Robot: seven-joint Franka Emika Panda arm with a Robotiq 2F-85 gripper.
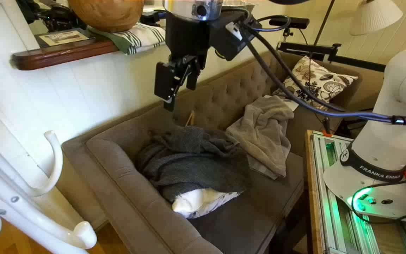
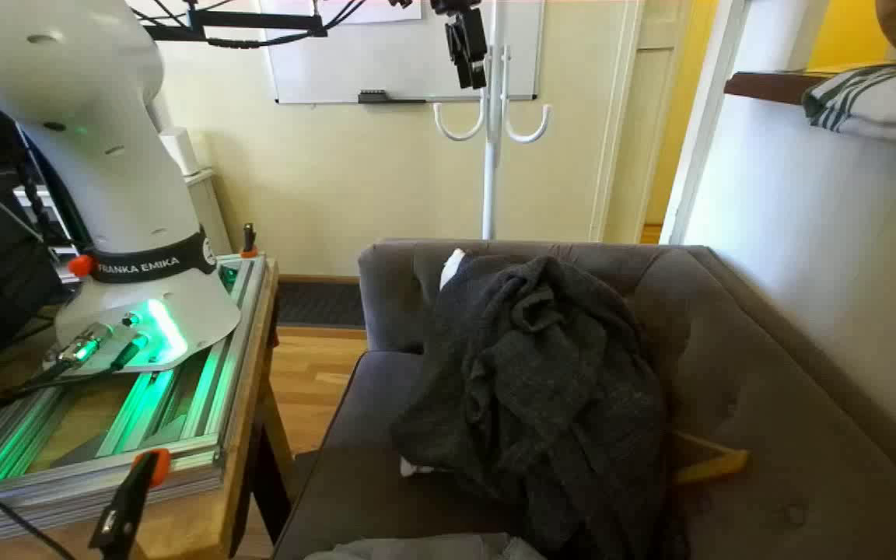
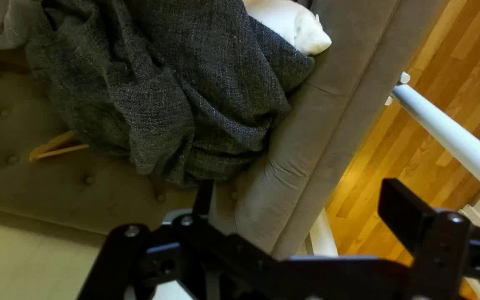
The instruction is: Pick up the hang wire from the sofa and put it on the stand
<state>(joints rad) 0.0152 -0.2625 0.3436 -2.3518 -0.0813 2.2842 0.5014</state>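
Note:
The hang wire, a tan hanger, shows only one corner in both exterior views [image 1: 190, 118] [image 2: 712, 468] and in the wrist view [image 3: 52, 144]. The rest is hidden under a dark grey cloth [image 1: 196, 165]. It lies against the tufted back of the grey-brown sofa [image 1: 118, 169], which also fills much of the wrist view [image 3: 302, 162]. My gripper [image 1: 179, 93] is open and empty, high above the sofa; its spread fingers show in the wrist view [image 3: 298, 196]. The white stand [image 2: 489, 183] rises behind the sofa arm; its curved hooks [image 1: 56, 165] are close in an exterior view.
A light grey cloth [image 1: 264, 130] and a patterned pillow [image 1: 321, 83] lie farther along the sofa. A white pillow [image 1: 206, 201] pokes out under the dark cloth. A brown wall shelf [image 1: 65, 53] holds a striped towel [image 1: 145, 37]. Cables [image 1: 294, 95] hang from the arm.

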